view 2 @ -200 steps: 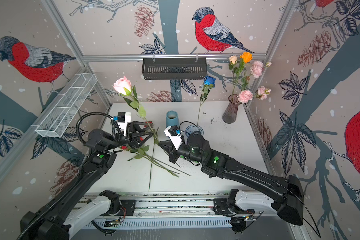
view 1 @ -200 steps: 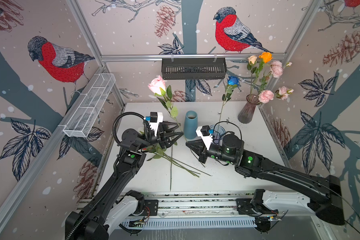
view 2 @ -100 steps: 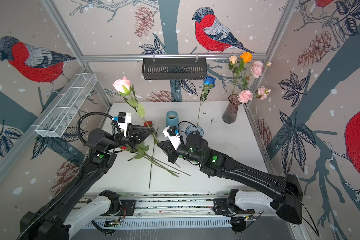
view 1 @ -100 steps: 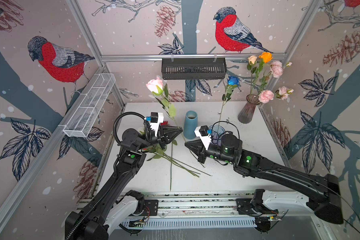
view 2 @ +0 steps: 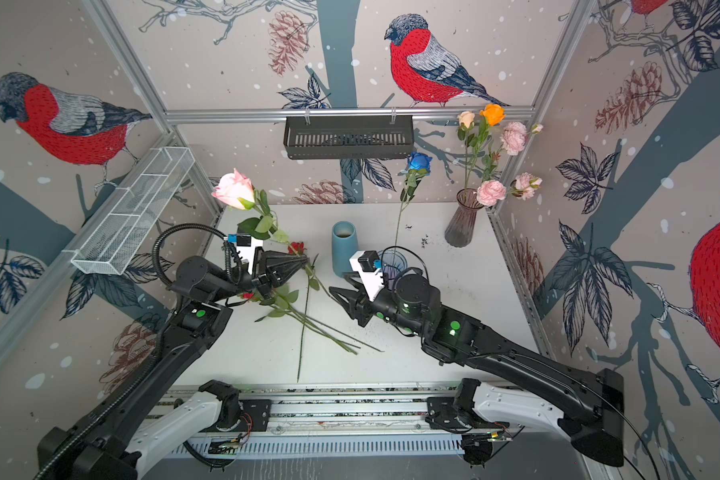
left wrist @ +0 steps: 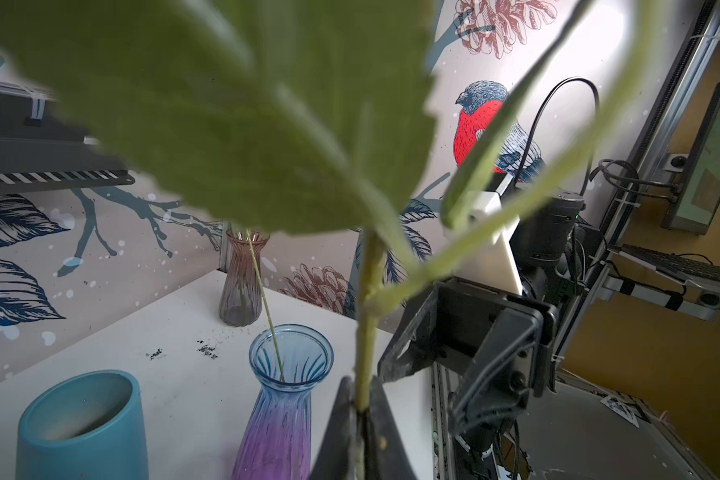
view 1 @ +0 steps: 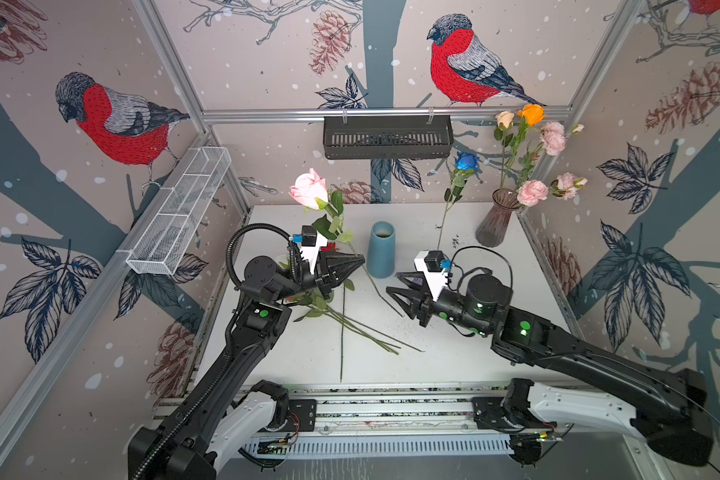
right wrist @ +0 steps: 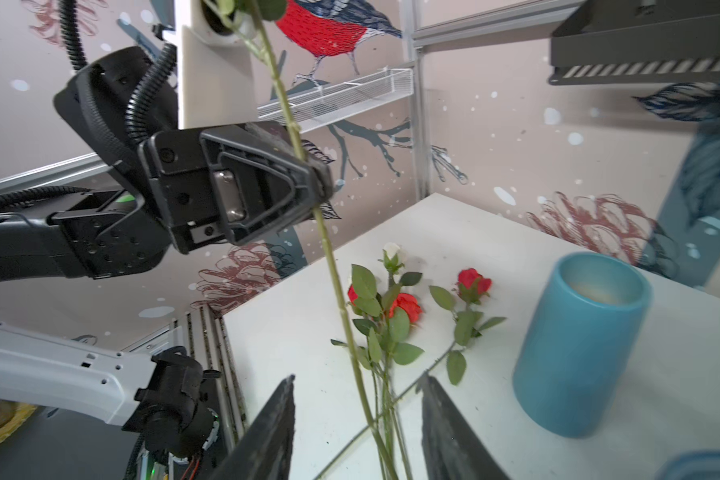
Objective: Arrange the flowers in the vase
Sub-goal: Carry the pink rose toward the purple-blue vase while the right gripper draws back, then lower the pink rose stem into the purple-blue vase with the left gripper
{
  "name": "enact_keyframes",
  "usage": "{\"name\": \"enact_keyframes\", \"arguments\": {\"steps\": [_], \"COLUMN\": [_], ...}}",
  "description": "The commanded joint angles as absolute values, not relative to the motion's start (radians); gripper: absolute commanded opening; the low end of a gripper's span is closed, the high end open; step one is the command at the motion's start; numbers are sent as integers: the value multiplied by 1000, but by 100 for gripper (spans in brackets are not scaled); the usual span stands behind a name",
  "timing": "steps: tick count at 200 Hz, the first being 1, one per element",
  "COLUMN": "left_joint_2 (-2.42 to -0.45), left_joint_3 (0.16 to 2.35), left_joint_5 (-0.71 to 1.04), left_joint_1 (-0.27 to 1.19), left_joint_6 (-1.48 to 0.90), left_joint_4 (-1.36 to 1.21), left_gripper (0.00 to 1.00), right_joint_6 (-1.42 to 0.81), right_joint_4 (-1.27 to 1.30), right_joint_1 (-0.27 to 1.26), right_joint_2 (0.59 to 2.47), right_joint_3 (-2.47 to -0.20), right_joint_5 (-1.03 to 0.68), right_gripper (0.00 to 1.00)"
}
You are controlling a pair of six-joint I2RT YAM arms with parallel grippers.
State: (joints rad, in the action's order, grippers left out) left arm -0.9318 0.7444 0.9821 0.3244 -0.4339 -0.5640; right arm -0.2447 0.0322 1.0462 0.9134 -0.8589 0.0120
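Left gripper point(view 1: 361, 262) clamped on the stem of the pink rose point(view 1: 308, 191); the head is raised toward the rear wall and the lower stem slants down past the blue vase point(view 1: 381, 249). Right gripper point(right wrist: 356, 395) has its jaws parted, with the stem passing between them, apparently untouched. Red roses point(right wrist: 404, 305) lie on the table point(view 1: 445, 370). Risks: a single pinch may let the top-heavy rose swivel. Its trailing end could snag the loose stems or knock the vase. Leaves block much of the left wrist view.
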Motion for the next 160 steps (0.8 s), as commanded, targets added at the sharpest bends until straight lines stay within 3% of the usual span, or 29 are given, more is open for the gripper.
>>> {"name": "enact_keyframes", "arguments": {"steps": [1,36,57,116,160], "left_joint_2": [-929,-953,-996,-1291,-1454], "left_joint_3": [756,812,899,1341,1489], "left_joint_5": [942,737,584,475,384], "left_joint_1": [329,409,488,682,728], "left_joint_6": [-385,-383,-353,-111,-10], "left_joint_4": [-552,-500,-451,-188,-73], "left_gripper": [0,0,0,0,0], "right_joint_6": [-300,-408,-482,-561,-554], "right_joint_4": [-66,-199,-280,-269,-270], "right_joint_1": [1019,969,950,964,1009], "right_joint_2": [786,528,426,254,197], "right_joint_3": [-788,-627,-544,-390,-382], "right_joint_5": [169,348,381,443,502], "right_gripper": [48,34,34,33,34]}}
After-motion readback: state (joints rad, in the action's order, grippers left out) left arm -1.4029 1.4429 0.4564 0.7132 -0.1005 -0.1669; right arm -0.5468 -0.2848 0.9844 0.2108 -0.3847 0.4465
